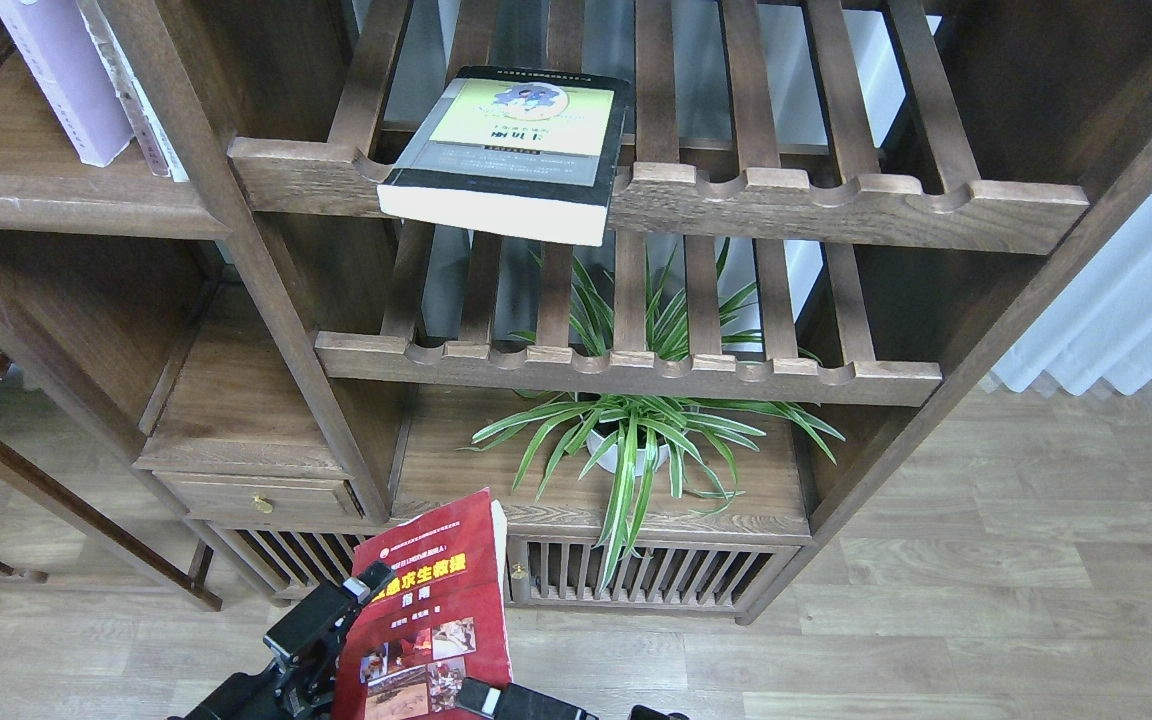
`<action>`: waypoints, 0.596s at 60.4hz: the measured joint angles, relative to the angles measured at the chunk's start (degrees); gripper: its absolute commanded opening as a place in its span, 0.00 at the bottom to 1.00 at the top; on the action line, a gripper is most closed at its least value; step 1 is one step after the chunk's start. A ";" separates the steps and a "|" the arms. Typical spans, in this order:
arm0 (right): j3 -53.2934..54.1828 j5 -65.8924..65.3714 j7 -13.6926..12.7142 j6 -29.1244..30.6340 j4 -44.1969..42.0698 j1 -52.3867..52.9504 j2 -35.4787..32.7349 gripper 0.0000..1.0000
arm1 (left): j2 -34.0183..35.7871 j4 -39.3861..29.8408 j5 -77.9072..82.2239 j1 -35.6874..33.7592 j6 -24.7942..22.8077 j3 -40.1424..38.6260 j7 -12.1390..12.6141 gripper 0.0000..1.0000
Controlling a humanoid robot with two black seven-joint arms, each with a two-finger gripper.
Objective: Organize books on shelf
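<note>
The thick red book (436, 590) with its yellow title stands tilted at the bottom centre, in front of the bookcase. My left gripper (361, 592) grips its left edge, one finger lying over the cover and the other hidden behind. My right gripper (481, 697) clamps the lower right of the cover at the frame's bottom edge. A black-edged book (511, 150) with a yellow-green cover lies flat on the upper slatted rack, overhanging its front rail. The pale lavender book (61, 80) leans upright in the shelf (26, 190) at the top left.
A thin whitish-spined book (141, 115) stands beside the lavender one. Two slatted racks (836, 200) (636, 375) fill the middle bay. A potted spider plant (626, 440) sits below them. A small drawer (256, 495) is at lower left, a curtain (1136, 320) at right.
</note>
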 measured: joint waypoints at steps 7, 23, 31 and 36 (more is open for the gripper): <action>0.19 0.89 0.24 -0.01 -0.01 0.92 -0.11 0.03 | 1.68 0.14 0.14 0.46 0.00 0.15 0.08 0.97; -0.80 1.19 0.27 -0.01 -0.01 2.64 -0.19 0.03 | 5.24 -0.62 0.17 1.50 0.00 0.69 -0.28 0.97; -1.64 1.20 0.21 -0.01 -0.01 3.03 -0.19 0.03 | 5.40 -1.18 0.17 1.36 0.00 0.78 -0.26 0.97; -2.44 1.21 0.20 -0.01 -0.01 3.15 -0.19 0.03 | 5.17 -1.76 0.12 1.29 0.00 0.84 -0.29 0.96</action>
